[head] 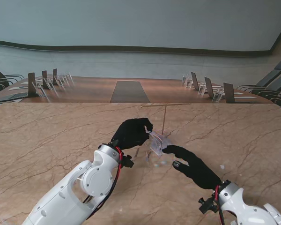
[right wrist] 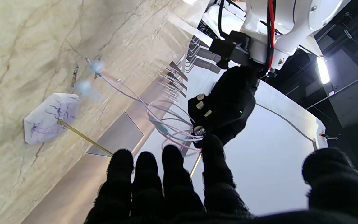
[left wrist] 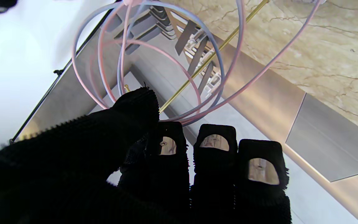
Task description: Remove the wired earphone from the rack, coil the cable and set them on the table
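Several loops of the earphone cable [left wrist: 166, 62] hang gathered in the left hand [head: 131, 132], whose thumb and fingers are clenched on the bundle, raised off the table [head: 47, 140] near the centre of the stand's view. The right hand [head: 194, 166] lies at about four o'clock from the left, fingers apart and grasping nothing, its forefinger reaching toward the coil. The rack [head: 165, 115], a thin brass upright with a crossbar on a pale marbled base [right wrist: 50, 116], stands at about one o'clock from the left hand, just behind the loops. Likely risks: the loops could spring open if the left grip loosens, since the cable looks light and springy; a loose strand could snag the brass rod, which the left wrist view shows crossing behind the coil, and tip the slender rack when the hand lowers; and the trailing length running toward the table could drag or tangle. The cable is thin and glossy, pale pink shading to pale blue, wound in roughly four uneven rings of differing width. Two blurred pale spots [right wrist: 92, 74] at the far end of the trailing strands in the right wrist view are probably the earbuds, though too soft to confirm; a small inline piece [right wrist: 158, 124] sits partway along one strand.
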You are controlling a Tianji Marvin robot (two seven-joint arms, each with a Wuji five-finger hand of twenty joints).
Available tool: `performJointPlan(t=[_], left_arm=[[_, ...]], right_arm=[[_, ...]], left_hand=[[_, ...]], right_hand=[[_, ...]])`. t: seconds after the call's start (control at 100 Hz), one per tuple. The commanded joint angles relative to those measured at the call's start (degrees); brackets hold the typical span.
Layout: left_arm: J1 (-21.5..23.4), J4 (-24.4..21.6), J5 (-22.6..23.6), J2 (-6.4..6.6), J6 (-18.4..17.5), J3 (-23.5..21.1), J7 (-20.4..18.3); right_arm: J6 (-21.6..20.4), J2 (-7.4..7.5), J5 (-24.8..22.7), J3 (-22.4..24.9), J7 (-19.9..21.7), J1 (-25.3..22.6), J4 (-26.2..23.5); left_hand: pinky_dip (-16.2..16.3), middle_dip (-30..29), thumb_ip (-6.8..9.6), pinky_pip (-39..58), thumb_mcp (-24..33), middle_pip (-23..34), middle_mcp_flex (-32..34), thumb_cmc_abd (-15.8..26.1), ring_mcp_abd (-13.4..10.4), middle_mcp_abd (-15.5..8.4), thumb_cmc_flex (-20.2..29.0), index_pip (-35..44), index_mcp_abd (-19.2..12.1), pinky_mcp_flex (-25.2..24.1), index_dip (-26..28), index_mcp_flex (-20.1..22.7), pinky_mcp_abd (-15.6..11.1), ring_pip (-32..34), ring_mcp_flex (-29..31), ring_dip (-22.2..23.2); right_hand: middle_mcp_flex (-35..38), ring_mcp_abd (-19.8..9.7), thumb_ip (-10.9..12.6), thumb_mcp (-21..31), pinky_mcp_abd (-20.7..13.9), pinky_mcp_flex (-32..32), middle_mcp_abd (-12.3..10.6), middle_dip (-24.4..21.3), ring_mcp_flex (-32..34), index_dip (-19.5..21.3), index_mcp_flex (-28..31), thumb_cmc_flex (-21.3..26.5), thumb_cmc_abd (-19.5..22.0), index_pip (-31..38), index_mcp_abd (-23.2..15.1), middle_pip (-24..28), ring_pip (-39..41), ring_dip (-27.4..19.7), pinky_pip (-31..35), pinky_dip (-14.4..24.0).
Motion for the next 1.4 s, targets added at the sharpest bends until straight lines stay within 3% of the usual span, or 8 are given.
performJointPlan(t=[0.0, 0.1, 0.18, 0.46, 0.71, 0.91, 1.17, 1.39], left_arm=[[0.6, -0.5, 0.0, -0.02, 0.2, 0.3, -0.5], [0.7, -0.7, 0.0, 0.11, 0.3, 0.5, -0.9], [0.9, -1.2, 0.3, 0.36, 0.0, 0.4, -1.5], [1.6, -3.4, 1.5, 1.42, -1.3, 0.1, -4.3], [2.1, -5.5, 1.3, 2.15, -1.8, 1.2, -7.3], [2.0, -6.8, 1.3, 2.68, -2.2, 2.8, -9.6], [1.9, -8.0, 0.5, 3.17, -2.9, 3.7, -11.8], [1.1, -8.8, -0.5, 3.32, -3.4, 4.0, -13.1]], right_arm=[[-0.7, -0.32, -0.2, -0.5, -0.9, 0.0, 0.3], [-1.0, -0.28, 0.3, -0.4, -0.7, 0.1, 0.4], [-0.8, -0.18, 0.1, 0.3, -0.1, -0.1, 0.1], [-2.4, -0.55, -1.7, 3.9, -1.6, -1.3, -0.3], [-4.0, -1.04, -4.5, 6.1, -4.2, -0.5, 1.2], [-2.6, -0.77, -4.4, 6.7, -2.6, 0.7, 2.0], [0.1, -0.57, -6.3, 6.2, -1.8, 2.1, 3.0], [3.1, -0.39, -8.8, 4.7, -1.4, 3.3, 4.0]], left_hand=[[-0.5, 1.3, -0.1, 5.6, 2.7, 2.3, 1.4, 0.6, 1.1, -4.6, 0.4, 0.9, -1.3, 0.9, 1.9, 1.3, -0.1, 1.6, 0.6, -0.1], [-0.5, 1.3, -0.08, 5.6, 2.7, 2.3, 1.4, 0.6, 1.1, -4.6, 0.5, 0.8, -1.3, 0.9, 2.0, 1.4, -0.1, 1.6, 0.6, -0.1], [-0.5, 1.3, -0.08, 5.6, 2.7, 2.3, 1.4, 0.7, 1.1, -4.6, 0.4, 0.8, -1.3, 0.9, 2.1, 1.4, -0.1, 1.6, 0.5, -0.1], [-0.6, 1.6, 0.0, 5.4, 2.2, 2.2, 1.1, 1.2, 0.8, -5.1, 0.3, 0.5, -2.5, 0.4, 3.2, 1.0, -0.5, 1.4, 0.1, -0.1], [-0.5, 1.8, 0.04, 5.1, 1.5, 2.2, 0.7, 1.7, 0.7, -5.2, 0.5, 0.1, -3.0, -0.2, 4.2, 0.8, -0.8, 1.2, -0.5, 0.1], [-0.3, 2.0, 0.04, 4.9, 1.3, 2.1, 0.7, 1.8, 0.6, -5.3, 0.7, -0.2, -3.0, -0.4, 5.0, 0.8, -0.9, 1.1, -0.5, 0.2], [0.1, 2.0, -0.25, 4.8, 1.3, 2.0, 1.0, 1.9, 1.0, -4.5, 0.9, -0.8, -2.4, -0.7, 5.2, 1.2, -0.4, 1.0, -0.3, 0.3], [0.3, 2.0, -0.26, 4.7, 1.1, 2.0, 0.9, 2.1, 0.9, -4.6, 0.9, -1.0, -2.5, -0.6, 5.6, 1.0, -0.4, 0.9, -0.4, 0.3]], right_hand=[[1.8, -4.0, -0.6, -0.2, -1.8, 0.5, -2.4, 0.4, 1.4, 0.6, -0.8, 0.2, 0.9, 1.5, -2.6, -0.2, -0.2, -0.9, 1.7, -0.5], [-1.0, -1.1, -0.6, -0.5, -0.3, -0.5, 1.6, 0.1, 0.0, 0.5, -1.5, -0.1, 1.2, 1.9, -0.8, -1.5, 0.3, -1.2, 2.3, -0.8], [-2.3, 1.9, -0.6, -0.5, 1.3, -1.1, 2.8, 0.5, 0.4, 0.2, -1.7, -0.2, 1.3, 1.8, 0.3, -0.6, 0.9, -0.9, 3.6, -0.7], [-1.1, 5.2, -0.1, 0.0, 4.1, 0.3, 4.4, 1.7, 3.7, 0.3, -1.5, 2.0, 1.0, 1.7, 1.1, 2.3, 1.6, 0.4, 4.4, -0.5], [2.6, 9.7, 2.4, -0.8, 8.9, 3.5, 6.6, 3.7, 10.0, 1.5, 1.4, 10.6, -0.5, 3.5, 1.7, 7.3, 6.3, 5.4, 8.4, 2.2], [2.8, 10.0, 5.0, -0.2, 9.6, 2.9, 6.5, 4.5, 10.4, 1.8, 0.9, 14.8, -1.3, 4.0, 1.2, 9.2, 8.9, 7.6, 11.5, 3.5], [4.2, 10.5, 14.7, 8.5, 11.3, 4.2, 7.2, 6.5, 13.0, 3.6, 0.0, 20.1, -6.0, 8.0, -2.0, 14.1, 14.6, 11.0, 17.7, 5.1], [5.5, 11.3, 13.5, 20.0, 13.9, 6.2, 8.5, 10.0, 16.1, 8.5, -2.9, 20.5, -11.4, 12.5, -10.0, 23.4, 25.8, 16.2, 26.8, 7.8]])
